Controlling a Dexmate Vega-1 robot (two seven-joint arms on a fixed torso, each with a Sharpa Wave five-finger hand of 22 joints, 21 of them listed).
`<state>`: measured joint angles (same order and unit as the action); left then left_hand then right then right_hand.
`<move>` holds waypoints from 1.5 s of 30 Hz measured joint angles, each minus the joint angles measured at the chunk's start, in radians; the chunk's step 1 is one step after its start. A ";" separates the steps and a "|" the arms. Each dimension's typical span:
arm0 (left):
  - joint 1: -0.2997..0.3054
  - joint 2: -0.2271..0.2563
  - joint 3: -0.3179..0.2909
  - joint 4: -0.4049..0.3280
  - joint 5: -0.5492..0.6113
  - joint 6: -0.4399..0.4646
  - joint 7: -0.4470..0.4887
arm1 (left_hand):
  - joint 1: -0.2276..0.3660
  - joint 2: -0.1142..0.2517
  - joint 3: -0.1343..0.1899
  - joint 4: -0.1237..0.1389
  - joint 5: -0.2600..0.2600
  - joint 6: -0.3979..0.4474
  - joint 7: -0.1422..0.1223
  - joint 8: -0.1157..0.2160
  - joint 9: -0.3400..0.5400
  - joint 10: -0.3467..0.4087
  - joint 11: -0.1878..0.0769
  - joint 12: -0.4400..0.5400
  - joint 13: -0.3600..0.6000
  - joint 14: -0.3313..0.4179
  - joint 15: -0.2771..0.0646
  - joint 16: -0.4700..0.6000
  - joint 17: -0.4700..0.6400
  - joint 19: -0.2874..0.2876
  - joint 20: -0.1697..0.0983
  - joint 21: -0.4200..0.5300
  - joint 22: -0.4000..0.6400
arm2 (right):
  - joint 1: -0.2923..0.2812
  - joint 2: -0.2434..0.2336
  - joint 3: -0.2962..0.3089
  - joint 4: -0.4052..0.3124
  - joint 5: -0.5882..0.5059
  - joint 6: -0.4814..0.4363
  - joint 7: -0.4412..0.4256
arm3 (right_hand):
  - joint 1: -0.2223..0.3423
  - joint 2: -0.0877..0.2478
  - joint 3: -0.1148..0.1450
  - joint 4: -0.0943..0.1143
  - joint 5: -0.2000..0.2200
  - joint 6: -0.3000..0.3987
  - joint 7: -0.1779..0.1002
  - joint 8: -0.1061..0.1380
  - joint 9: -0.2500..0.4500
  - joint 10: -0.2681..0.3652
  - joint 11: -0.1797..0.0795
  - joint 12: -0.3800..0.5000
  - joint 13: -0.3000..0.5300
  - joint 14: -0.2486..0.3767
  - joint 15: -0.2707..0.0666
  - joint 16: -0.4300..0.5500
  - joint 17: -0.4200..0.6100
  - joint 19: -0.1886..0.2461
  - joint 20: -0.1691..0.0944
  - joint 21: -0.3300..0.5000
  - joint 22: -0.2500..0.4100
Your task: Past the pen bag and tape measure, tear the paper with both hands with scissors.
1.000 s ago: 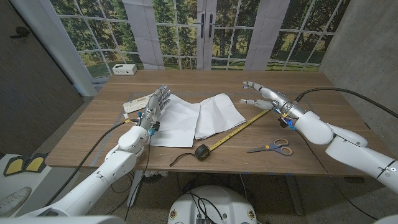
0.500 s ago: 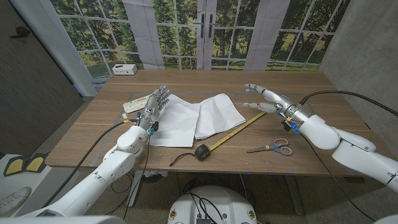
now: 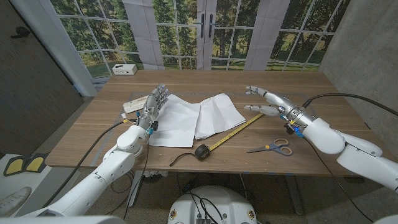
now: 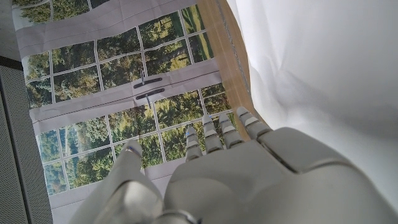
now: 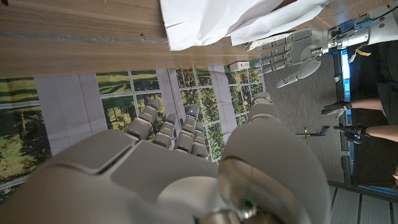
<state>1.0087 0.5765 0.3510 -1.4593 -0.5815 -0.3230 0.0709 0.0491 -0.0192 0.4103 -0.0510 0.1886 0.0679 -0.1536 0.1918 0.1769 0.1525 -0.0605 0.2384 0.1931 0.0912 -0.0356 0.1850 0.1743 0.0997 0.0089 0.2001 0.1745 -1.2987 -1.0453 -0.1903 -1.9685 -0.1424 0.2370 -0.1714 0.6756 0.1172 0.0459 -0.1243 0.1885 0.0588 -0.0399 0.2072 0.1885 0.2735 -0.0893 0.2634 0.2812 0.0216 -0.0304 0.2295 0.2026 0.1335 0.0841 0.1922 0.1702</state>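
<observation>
White paper (image 3: 199, 116) lies unfolded and creased mid-desk (image 3: 298, 84), between the empty, spread-fingered left hand (image 3: 153, 103) and right hand (image 3: 266, 101).

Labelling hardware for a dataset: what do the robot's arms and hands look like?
Glossy white rounded arm shells, black cables running along each. Left hand and right hand are silver-grey, segmented, five-fingered; the right wrist carries black fittings with small blue and orange bits.

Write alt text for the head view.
Two white robot arms reach over a wooden table: the left robot hand at the edge of white paper, the right robot hand open above a yellow tape measure, scissors nearby.
</observation>
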 measured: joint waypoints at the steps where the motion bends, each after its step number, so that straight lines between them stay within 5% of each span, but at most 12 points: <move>1: 0.000 -0.001 0.000 0.001 0.000 -0.001 0.001 | 0.000 0.000 0.000 0.000 0.000 0.000 0.000 0.000 0.000 0.000 0.000 0.000 0.000 0.000 0.000 0.000 0.000 0.000 0.000 0.000 0.000 | -0.007 -0.001 0.006 -0.003 -0.001 0.000 0.000 | 0.000 0.000 0.000 0.000 0.000 0.000 0.000 0.000 0.000 0.000 0.000 0.000 0.000 0.000 0.000 0.000 0.000 0.000 0.000 0.000 0.000; 45: 0.004 -0.001 -0.004 0.002 0.023 -0.039 0.006 | -0.005 0.005 0.000 0.000 0.000 0.016 0.005 0.000 0.000 0.004 -0.004 -0.007 0.000 0.000 0.000 0.000 0.000 0.000 0.000 0.000 0.000 | -0.197 0.047 0.169 -0.072 -0.104 0.026 0.018 | 0.028 0.012 0.020 -0.011 -0.004 0.040 0.004 0.004 0.000 0.076 -0.003 0.033 0.032 0.063 -0.005 0.026 0.005 0.039 -0.002 0.005 0.000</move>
<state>1.0131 0.5751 0.3468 -1.4571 -0.5582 -0.3616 0.0773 0.0438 -0.0139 0.4104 -0.0510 0.1885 0.0840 -0.1482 0.1918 0.1770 0.1562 -0.0642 0.2318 0.1930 0.0912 -0.0357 0.1851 0.1742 0.0997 0.0089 0.2001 0.1745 -1.4961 -0.9985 -0.0208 -2.0409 -0.2468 0.2625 -0.1530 0.7032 0.1293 0.0655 -0.1355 0.1848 0.0984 -0.0359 0.2114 0.1883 0.3497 -0.0918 0.2965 0.3136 0.0846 -0.0352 0.2555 0.2072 0.1724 0.0826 0.1974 0.1699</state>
